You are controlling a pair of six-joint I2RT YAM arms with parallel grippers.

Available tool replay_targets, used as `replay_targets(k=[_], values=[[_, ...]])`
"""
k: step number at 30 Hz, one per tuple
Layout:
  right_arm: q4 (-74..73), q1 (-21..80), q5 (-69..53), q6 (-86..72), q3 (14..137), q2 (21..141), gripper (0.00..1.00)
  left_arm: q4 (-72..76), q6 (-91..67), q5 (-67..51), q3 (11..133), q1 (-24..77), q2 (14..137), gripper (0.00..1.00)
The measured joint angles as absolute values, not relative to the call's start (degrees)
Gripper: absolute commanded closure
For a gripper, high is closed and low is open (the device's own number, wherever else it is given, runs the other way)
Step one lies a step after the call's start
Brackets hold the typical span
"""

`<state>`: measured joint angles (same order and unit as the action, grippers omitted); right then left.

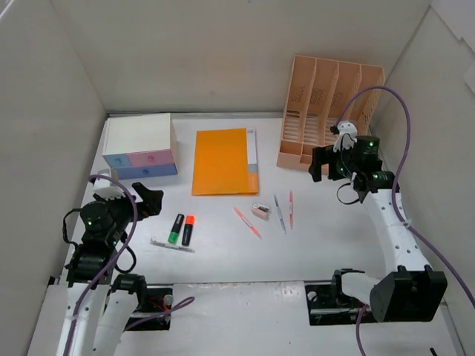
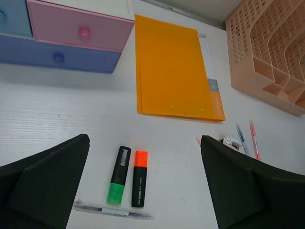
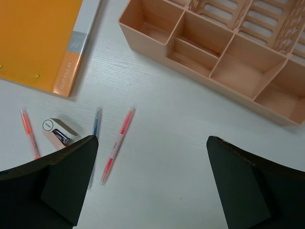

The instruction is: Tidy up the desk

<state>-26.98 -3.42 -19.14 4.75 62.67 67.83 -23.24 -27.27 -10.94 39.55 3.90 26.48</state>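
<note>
White wall panels close in the large flat white matte counter (image 1: 223, 256), the desk to be organised, which lies under everything in the overhead view. Near its middle lies a flat orange paper folder (image 1: 221, 161). Left of the folder stands a small white drawer box with pastel fronts (image 1: 139, 144); right of it is a peach slotted plastic file rack (image 1: 326, 111). On the arms' side of the folder lie a black green-capped highlighter (image 1: 175, 228), a black orange-capped highlighter (image 1: 188, 230), a clear slim pen (image 1: 172, 245) and three thin coloured pens (image 1: 279, 213). The left fingers (image 1: 146, 202) hover off the folder's near left corner, the right fingers (image 1: 319, 165) to its right.

From the left wrist, the left fingers (image 2: 47, 181) stand wide apart and empty, with both highlighters between them; the drawers beside the folder are shut.

From the right wrist, the right fingers (image 3: 52, 181) are likewise wide and empty above the thin pens, and the rack's front compartments hold nothing.

Judging by this, sorting has hardly begun: every pen, both highlighters and the folder are yet to be put away.
</note>
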Motion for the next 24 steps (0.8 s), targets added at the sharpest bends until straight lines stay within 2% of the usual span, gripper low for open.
replay_targets(k=[12,13,14,15,16,17,18,19,20,21,22,24], values=[[-28.4,-3.4,-24.7,15.9,61.2,62.2,0.02,-23.1,-26.7,-15.1,39.6,3.9,33.3,0.03],[-29.1,-3.4,-25.3,17.2,61.2,62.2,0.02,-23.1,-26.6,-15.3,39.6,3.9,33.5,0.08],[-29.8,-3.4,-26.0,18.6,61.2,62.2,0.02,-23.0,-26.5,-15.4,39.6,3.9,33.6,0.26],[-30.7,-3.4,-27.0,20.3,61.2,62.2,0.02,-23.0,-26.6,-15.7,39.7,3.9,33.7,0.53],[-31.3,-3.4,-27.6,21.2,61.2,62.2,0.02,-23.0,-26.4,-15.9,39.7,3.9,34.0,0.53],[-32.1,-3.1,-28.6,22.3,61.2,62.3,0.07,-23.0,-25.8,-16.5,40.0,3.9,34.7,0.91],[-32.8,-2.9,-29.6,23.1,61.2,62.3,0.54,-23.0,-25.9,-16.9,40.3,3.9,35.2,0.97],[-33.4,-2.3,-30.4,24.2,61.2,62.3,0.76,-22.7,-25.7,-17.1,40.5,4.2,35.9,1.00],[-33.9,-1.1,-31.1,24.3,61.2,62.3,0.81,-22.3,-25.7,-17.3,40.8,4.6,36.7,1.00],[-34.2,0.6,-31.7,24.2,61.2,62.5,0.72,-21.6,-25.8,-17.5,40.8,5.2,37.4,0.97],[-34.3,2.5,-32.5,23.9,61.2,62.7,0.61,-21.0,-25.9,-17.8,40.8,6.0,38.3,0.78],[-34.2,7.1,-33.3,22.8,61.2,63.9,0.32,-19.3,-26.3,-18.3,40.8,7.5,40.5,0.58]])
